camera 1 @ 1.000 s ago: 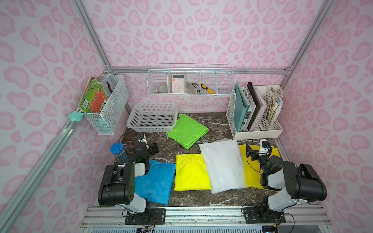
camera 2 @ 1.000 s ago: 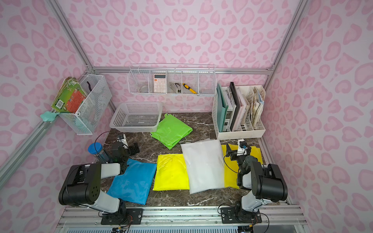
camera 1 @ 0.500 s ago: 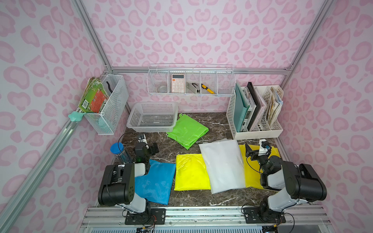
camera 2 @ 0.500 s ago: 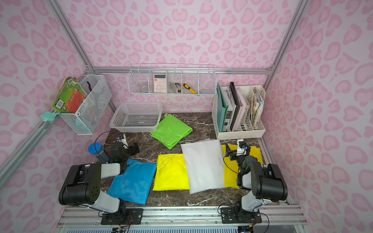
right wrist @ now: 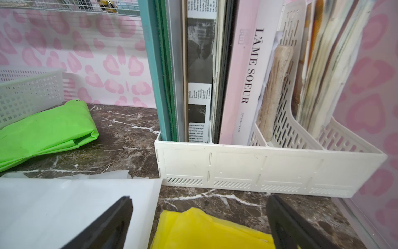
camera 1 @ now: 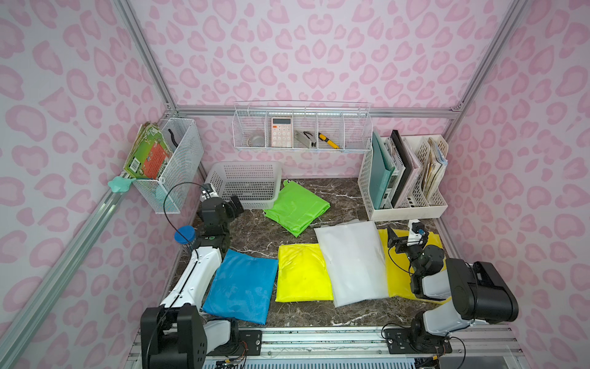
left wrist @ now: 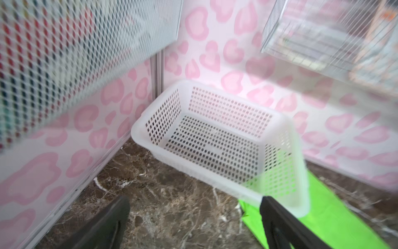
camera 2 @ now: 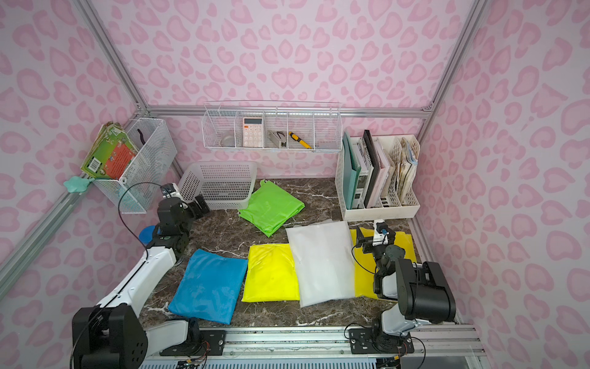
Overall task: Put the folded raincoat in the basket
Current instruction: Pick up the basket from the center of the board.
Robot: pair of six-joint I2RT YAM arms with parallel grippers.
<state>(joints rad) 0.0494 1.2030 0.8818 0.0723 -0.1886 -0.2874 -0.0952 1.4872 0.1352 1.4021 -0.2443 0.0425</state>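
The basket (camera 1: 245, 168) (camera 2: 220, 166) stands empty at the back left of the marble table; its rim (left wrist: 142, 125) is just beyond my left gripper. Several folded raincoats lie flat: green (camera 1: 297, 206) (left wrist: 323, 215) beside the basket, blue (camera 1: 242, 284), yellow (camera 1: 301, 273), white (camera 1: 352, 258) and another yellow (camera 1: 399, 274). My left gripper (camera 1: 230, 206) (left wrist: 195, 208) is open over bare table next to the basket's near corner. My right gripper (camera 1: 403, 243) (right wrist: 199, 205) is open over the edges of the white (right wrist: 53, 204) and yellow (right wrist: 204, 232) raincoats.
A white file holder (camera 1: 405, 211) with books stands at the back right, close in front of my right gripper. Wire-mesh baskets hang on the left wall (camera 1: 174, 166) and the back wall (camera 1: 303, 127). A blue-lidded jar (camera 1: 184, 234) sits by the left arm.
My left arm has reached forward, bringing its gripper from beside the jar up to the basket's near corner. The right arm has not moved.
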